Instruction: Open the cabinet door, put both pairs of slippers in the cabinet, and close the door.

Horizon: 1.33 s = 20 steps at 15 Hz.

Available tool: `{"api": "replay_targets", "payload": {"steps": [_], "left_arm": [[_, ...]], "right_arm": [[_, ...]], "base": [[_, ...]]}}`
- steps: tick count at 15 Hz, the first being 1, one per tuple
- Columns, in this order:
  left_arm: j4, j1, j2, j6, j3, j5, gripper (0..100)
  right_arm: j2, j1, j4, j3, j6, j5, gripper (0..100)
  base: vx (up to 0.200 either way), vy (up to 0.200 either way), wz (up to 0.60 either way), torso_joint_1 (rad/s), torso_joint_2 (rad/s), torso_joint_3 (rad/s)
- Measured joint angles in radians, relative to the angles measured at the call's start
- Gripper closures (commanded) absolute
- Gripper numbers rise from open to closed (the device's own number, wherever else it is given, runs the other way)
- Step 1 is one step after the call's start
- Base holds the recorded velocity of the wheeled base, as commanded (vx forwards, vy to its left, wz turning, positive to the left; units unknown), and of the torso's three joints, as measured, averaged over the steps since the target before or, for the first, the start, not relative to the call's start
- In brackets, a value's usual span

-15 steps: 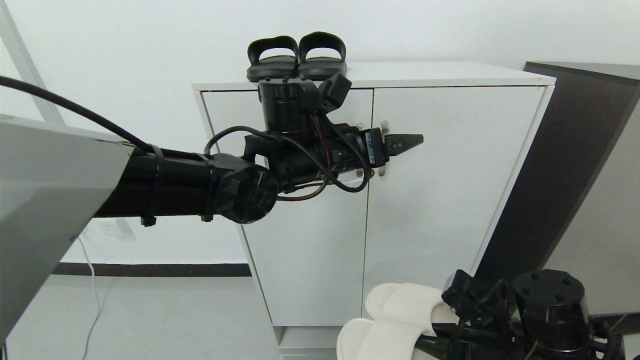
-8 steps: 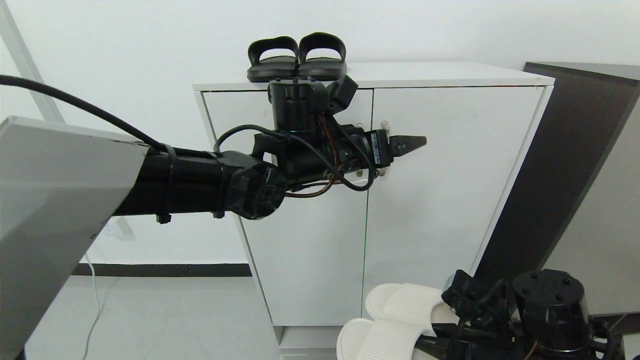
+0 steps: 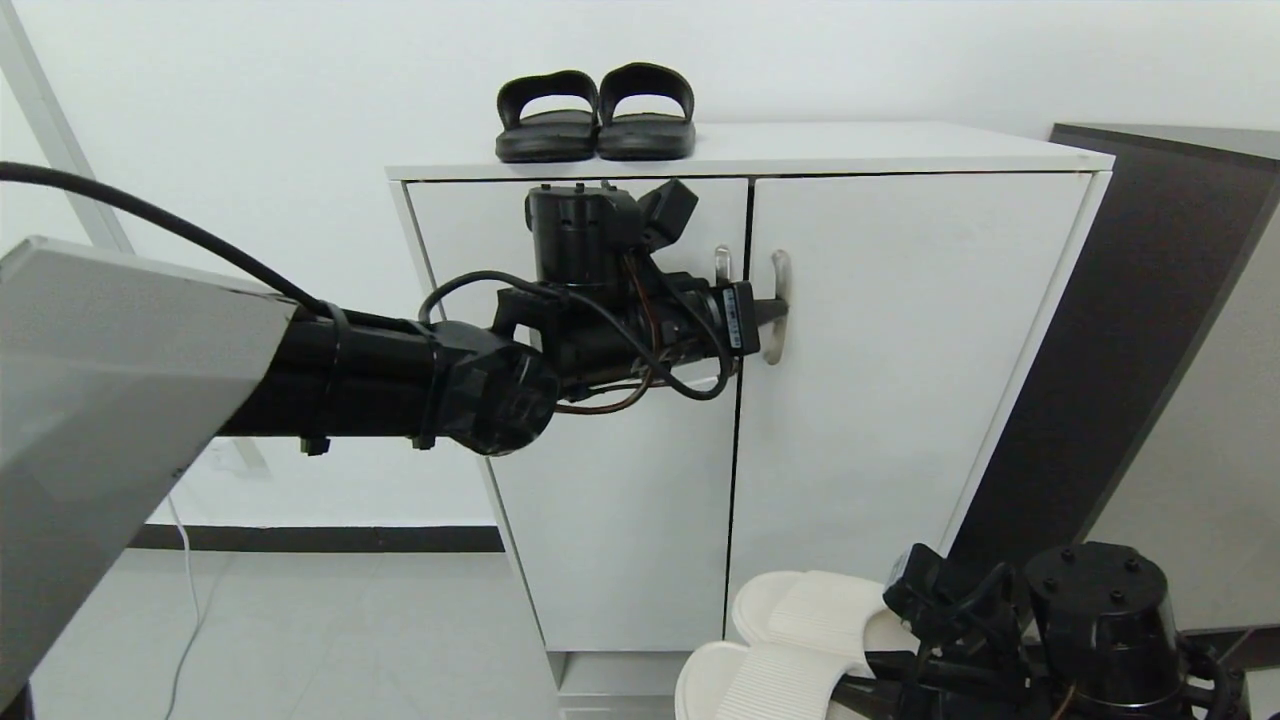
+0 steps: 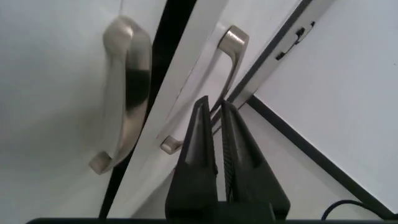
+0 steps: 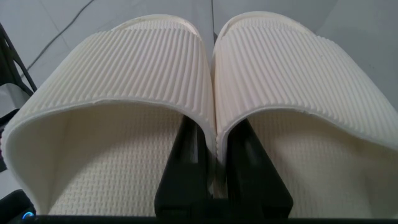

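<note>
A white two-door cabinet (image 3: 900,350) stands ahead with a black pair of slippers (image 3: 596,115) on its top. My left gripper (image 3: 772,315) is shut, and its tip sits against the right door's metal handle (image 3: 780,300). In the left wrist view, the shut left gripper (image 4: 214,106) lies beside that handle (image 4: 231,53), with the left door's handle (image 4: 127,93) closer. A dark slit (image 4: 168,37) shows between the doors. My right gripper (image 5: 214,134) is shut on the white pair of slippers (image 5: 186,68), pinching their adjoining side walls; the white slippers (image 3: 790,640) hang low by the cabinet's foot.
A dark grey panel (image 3: 1130,350) leans against the cabinet's right side. The white wall (image 3: 250,120) stands behind, with a black skirting strip (image 3: 320,540) and a thin cable (image 3: 185,620) on the grey floor at the left.
My left gripper has drawn back to the left and dropped slightly, so its tip went from past the right door's handle to right at it. The right arm with the white slippers stayed put.
</note>
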Motion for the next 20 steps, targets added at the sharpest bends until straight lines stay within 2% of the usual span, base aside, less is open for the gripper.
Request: {"api": "replay_targets", "payload": {"steps": [4,7,10,15,17,20], "left_arm": [[-0.072,-0.050,-0.064,0.000,0.131,0.000,100],[-0.079,-0.086,-0.121,0.001,0.199,0.000,100],[-0.083,-0.107,-0.187,0.003,0.266,0.015,100],[-0.103,-0.092,-0.252,-0.005,0.339,0.081,100],[-0.115,-0.075,-0.245,-0.025,0.336,0.077,100],[-0.193,-0.043,-0.195,-0.058,0.293,0.076,100]], "right_arm": [[-0.001,0.014,-0.013,0.022,0.000,0.040,100],[0.000,0.034,-0.139,0.101,-0.043,0.122,100],[0.012,0.039,-0.161,0.137,-0.063,0.131,100],[0.018,0.049,-0.161,0.149,-0.074,0.131,100],[0.020,0.049,-0.162,0.151,-0.089,0.131,100],[0.024,0.049,-0.163,0.157,-0.101,0.131,100]], "base": [[0.000,0.000,0.00,0.000,0.00,0.000],[0.000,0.000,0.00,0.000,0.00,0.000],[0.000,0.000,0.00,0.000,0.00,0.000],[0.000,0.000,0.00,0.000,0.00,0.000],[0.000,0.000,0.00,0.000,0.00,0.000],[0.000,0.000,0.00,0.000,0.00,0.000]]}}
